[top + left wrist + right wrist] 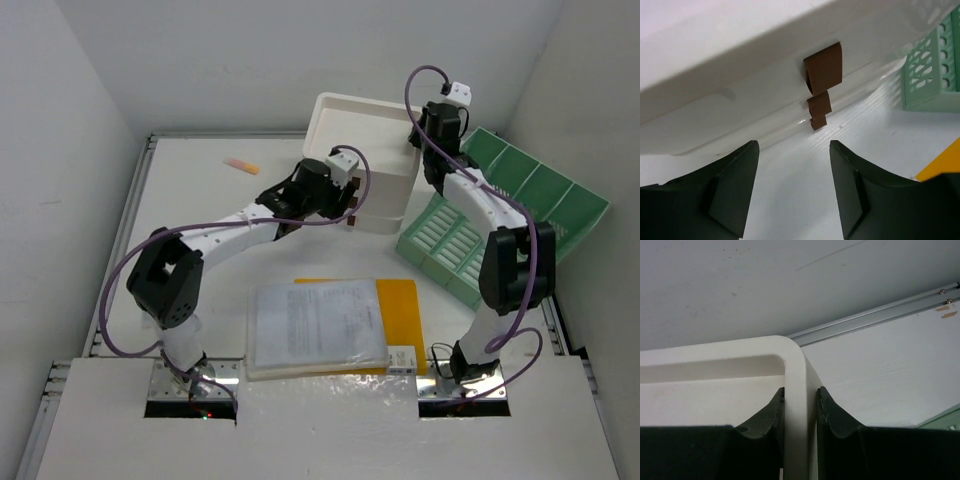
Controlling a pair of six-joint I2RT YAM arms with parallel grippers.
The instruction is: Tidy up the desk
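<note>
The table (200, 200) is a wide, flat, matte white top with silver metal rails along its edges. It lies under both arms and carries all the other things. The left end effector (792, 146) hangs well above its middle part. Its dark fingers are wide apart with nothing between them, and bare table surface shows in the gap. Just beyond it stands the white drawer box (365, 130), of smooth plastic with rounded corners, with three brown pull tabs (824, 67) in a row on its front. The right end effector (800, 396) is over the far right part of the table. It is closed on the thin upper rim of this box at a rounded corner, one finger on each side of the wall. To the right, a green slotted file rack (520, 190) is partly hidden by the right arm. Near the arm bases, a stack of printed paper (315, 325) covers most of a yellow folder (402, 305). A small orange thing (240, 164) at the far left is too small to make out.
</note>
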